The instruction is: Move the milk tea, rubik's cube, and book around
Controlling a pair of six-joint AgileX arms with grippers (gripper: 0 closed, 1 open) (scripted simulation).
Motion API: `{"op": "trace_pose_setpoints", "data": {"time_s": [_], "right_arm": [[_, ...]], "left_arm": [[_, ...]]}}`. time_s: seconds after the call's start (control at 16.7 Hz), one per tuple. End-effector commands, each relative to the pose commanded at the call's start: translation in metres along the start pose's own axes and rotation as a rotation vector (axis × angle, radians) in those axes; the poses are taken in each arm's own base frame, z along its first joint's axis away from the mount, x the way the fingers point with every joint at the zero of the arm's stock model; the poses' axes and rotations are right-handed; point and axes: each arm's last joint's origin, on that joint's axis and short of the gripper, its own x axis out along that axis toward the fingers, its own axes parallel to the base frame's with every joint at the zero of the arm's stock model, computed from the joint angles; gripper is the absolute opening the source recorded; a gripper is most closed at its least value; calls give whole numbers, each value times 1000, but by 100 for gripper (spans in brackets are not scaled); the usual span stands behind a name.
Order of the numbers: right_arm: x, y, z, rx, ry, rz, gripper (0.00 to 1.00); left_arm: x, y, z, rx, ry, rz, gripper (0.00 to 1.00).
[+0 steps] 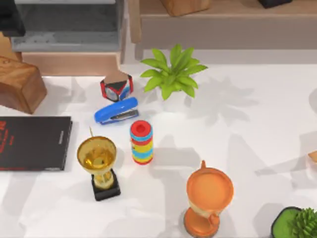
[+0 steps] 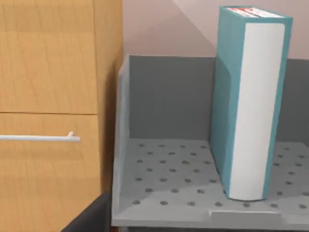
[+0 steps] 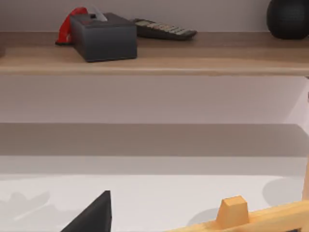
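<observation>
You have a glossy gold trophy (image 1: 97, 157) on a matt black base, just left of the striped plastic-looking ring stack (image 1: 141, 142). Beyond that stack lies a shiny blue stapler (image 1: 117, 111). The book (image 2: 251, 101) shows a smooth teal cover and plain white page edges, upright on a matt grey perforated shelf (image 2: 164, 186) beside grained wood cabinet (image 2: 53, 111).

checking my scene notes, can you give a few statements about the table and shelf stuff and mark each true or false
1. The light-blue book stands upright on the grey perforated shelf. True.
2. The blue stapler lies right of the green plant. False: it lies left of it.
3. The gold trophy stands on a black base. True.
4. The black book lies at the table's right edge. False: it lies at the left edge.
</observation>
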Motion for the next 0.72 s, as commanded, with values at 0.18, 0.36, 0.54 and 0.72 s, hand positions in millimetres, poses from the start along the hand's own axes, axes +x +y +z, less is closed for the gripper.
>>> {"op": "trace_pose_setpoints", "data": {"time_s": [0.18,0.36,0.54,0.72], "right_arm": [[0,0,0,0,0,0,100],[0,0,0,0,0,0,100],[0,0,0,0,0,0,100],[0,0,0,0,0,0,100]], "left_arm": [[70,-15,-5,-1,26,-2,100],[126,-31,-18,-3,23,-5,100],[167,-44,-39,-4,22,-6,100],[188,-52,-53,-6,15,-8,100]]}}
